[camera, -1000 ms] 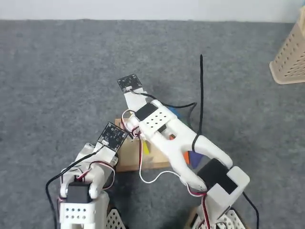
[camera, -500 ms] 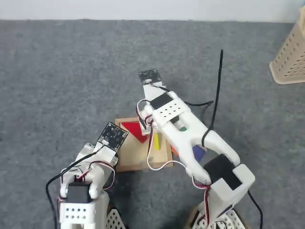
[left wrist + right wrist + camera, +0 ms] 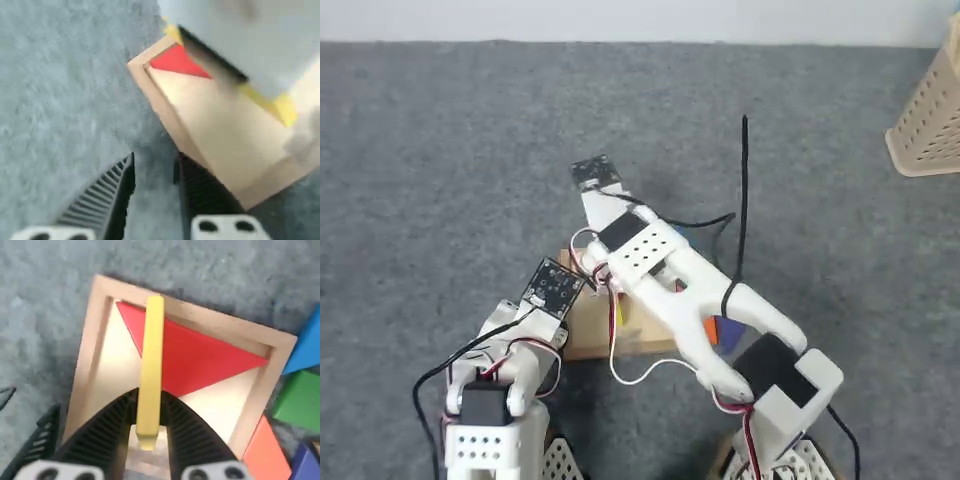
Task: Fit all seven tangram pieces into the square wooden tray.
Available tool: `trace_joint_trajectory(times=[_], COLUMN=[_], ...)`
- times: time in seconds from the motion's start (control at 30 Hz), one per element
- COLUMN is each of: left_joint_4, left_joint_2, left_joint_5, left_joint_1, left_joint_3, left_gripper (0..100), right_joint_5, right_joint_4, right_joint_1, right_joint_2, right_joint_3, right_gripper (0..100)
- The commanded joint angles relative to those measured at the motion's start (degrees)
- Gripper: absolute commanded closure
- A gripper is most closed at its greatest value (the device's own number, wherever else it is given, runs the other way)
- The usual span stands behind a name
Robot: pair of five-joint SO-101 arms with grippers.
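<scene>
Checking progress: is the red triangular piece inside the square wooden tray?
Yes, the red triangular piece lies flat inside the square wooden tray.

Mostly hidden from above under the right arm point(image 3: 665, 275): wooden tray point(image 3: 588, 336); clipped at right wrist view's edge: blue piece point(image 3: 307, 340)

The worktop point(image 3: 440, 150) is mottled grey. The tray point(image 3: 225, 325) is pale, plain wood. The pieces are a red triangle point(image 3: 200, 360), a yellow piece point(image 3: 151, 355), a blue piece point(image 3: 309, 342), a green piece point(image 3: 300, 400), an orange piece point(image 3: 264, 452) and a violet-blue piece point(image 3: 306, 467). The arms point(image 3: 685, 290) are white with black motors, and their jaws are black and ribbed. The basket point(image 3: 930, 110) is beige, patterned with rows of holes.
</scene>
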Motion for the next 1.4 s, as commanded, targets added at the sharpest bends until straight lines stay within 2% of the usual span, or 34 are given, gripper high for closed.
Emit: trace_joint_trajectory(times=[0.0, 0.27, 0.5, 0.8, 0.93, 1.1, 1.27, 1.37], left_joint_4=[-0.09, -0.09, -0.09, -0.09, -0.09, -0.09, -0.09, -0.09], left_joint_2=[-1.23, -1.23, -1.23, -1.23, -1.23, -1.23, -1.23, -1.23], left_joint_5=[0.53, 0.53, 0.53, 0.53, 0.53, 0.53, 0.53, 0.53], left_joint_1=[-0.18, -0.26, -0.18, -0.18, -0.18, -0.18, -0.18, -0.18], left_joint_3=[-0.66, -0.66, -0.66, -0.66, -0.66, -0.66, -0.66, -0.66], left_gripper=[88, 88, 88, 88, 88, 88, 88, 88], right_joint_5=[-3.6, -6.24, -5.89, -5.8, -5.71, 6.33, 13.1, 19.34], right_joint_4=[0.4, 0.4, 1.01, 2.15, 4.26, 6.2, 4.7, -0.57], right_joint_1=[-1.27, -1.36, -0.4, 5.49, 4.97, 4.97, 12.26, 16.75], right_joint_2=[-1.98, -1.98, -2.07, -2.59, -2.15, -4.79, -9.89, -11.21], right_joint_3=[-3.78, -3.69, -3.43, -3.43, -3.43, -4.31, -4.04, 0.26], right_gripper=[99.3, 98.8, 80.2, 79.7, 79.7, 82.0, 99.7, 99.1])
